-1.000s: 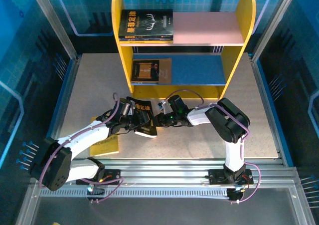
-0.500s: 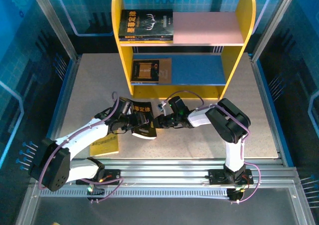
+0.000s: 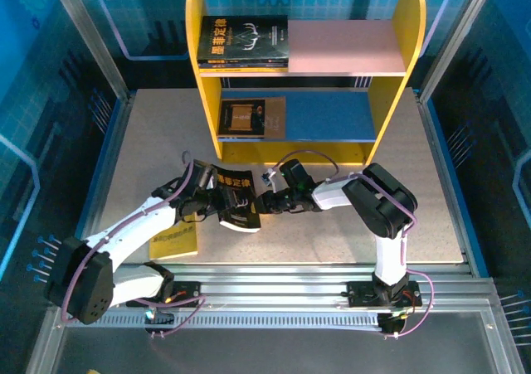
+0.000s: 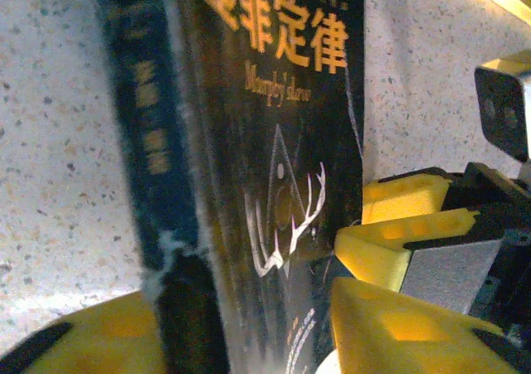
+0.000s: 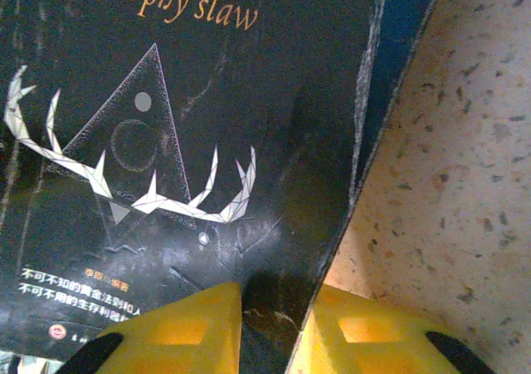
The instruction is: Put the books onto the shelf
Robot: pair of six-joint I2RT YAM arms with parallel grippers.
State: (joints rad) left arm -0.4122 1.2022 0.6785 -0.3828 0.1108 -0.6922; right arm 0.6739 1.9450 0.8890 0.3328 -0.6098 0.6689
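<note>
Black book [image 5: 166, 142] with white antlers, pinched at lower edge by the right tool [image 5: 278, 324]. Speckled surface [image 5: 465, 183] beside it.

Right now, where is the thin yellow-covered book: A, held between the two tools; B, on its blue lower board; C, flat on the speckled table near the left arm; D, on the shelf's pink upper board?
C: the thin yellow-covered book lies flat on the speckled table, beside the left arm.

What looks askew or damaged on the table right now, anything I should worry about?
The black antler book sits tilted mid-table, its edge clamped in the right gripper and its spine between the left gripper's fingers. Its cover edge looks scuffed white. A yellow book lies partly under the left arm.
</note>
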